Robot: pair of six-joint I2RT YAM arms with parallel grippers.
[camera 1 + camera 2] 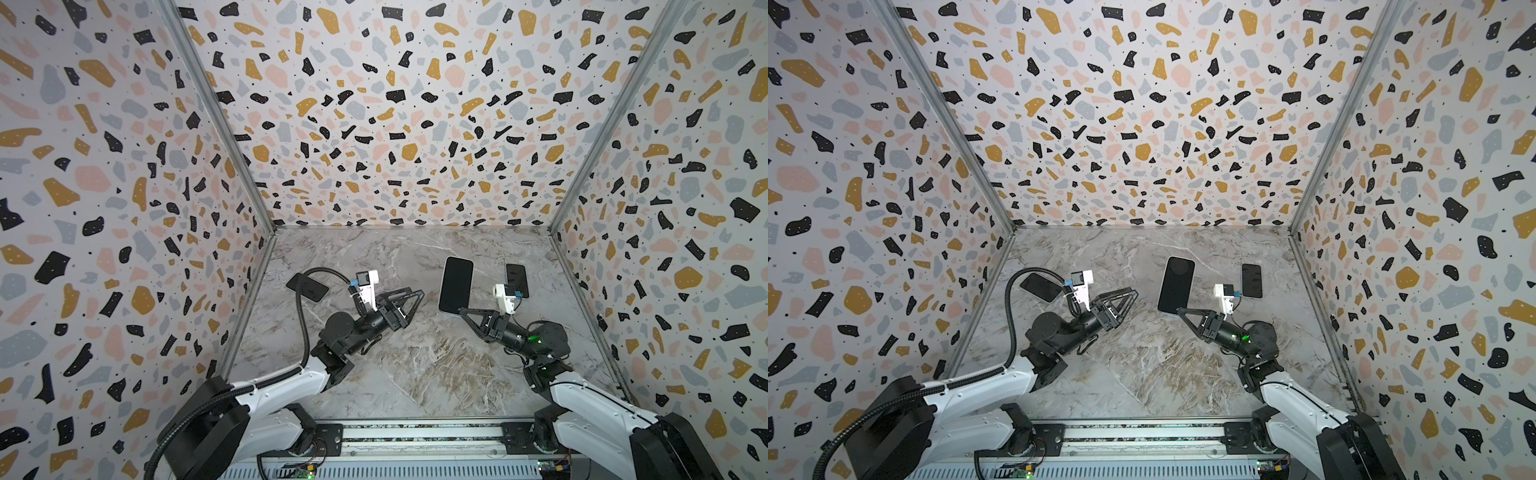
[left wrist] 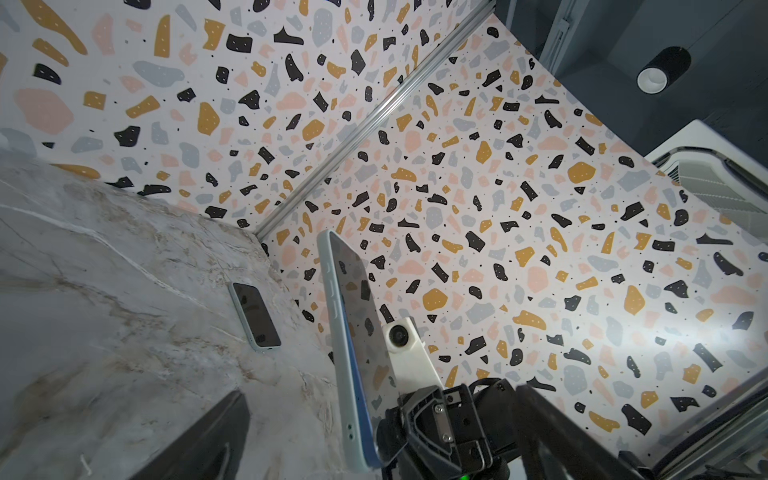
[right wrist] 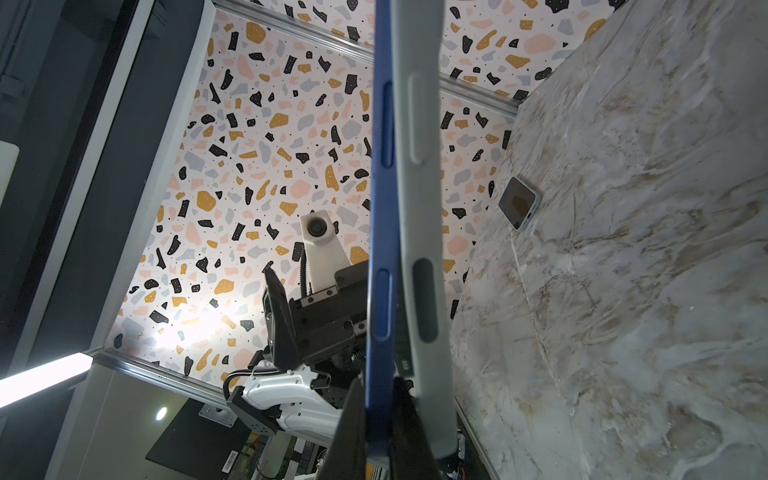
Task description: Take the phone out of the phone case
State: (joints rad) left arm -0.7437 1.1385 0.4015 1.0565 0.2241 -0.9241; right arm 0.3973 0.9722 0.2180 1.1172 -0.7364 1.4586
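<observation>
Phone (image 1: 456, 284), long axis aimed at back wall (image 1: 395, 124), pinched at near end by right gripper (image 1: 462, 310); left gripper (image 1: 415, 303) gapes empty.

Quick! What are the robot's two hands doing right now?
Left gripper: open, holding nothing.
Right gripper: shut on the blue phone.

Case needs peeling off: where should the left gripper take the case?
Probably the loose long edge of the case near the right gripper, approached from the side where the left gripper waits open: there it gapes off the blue phone.
</observation>
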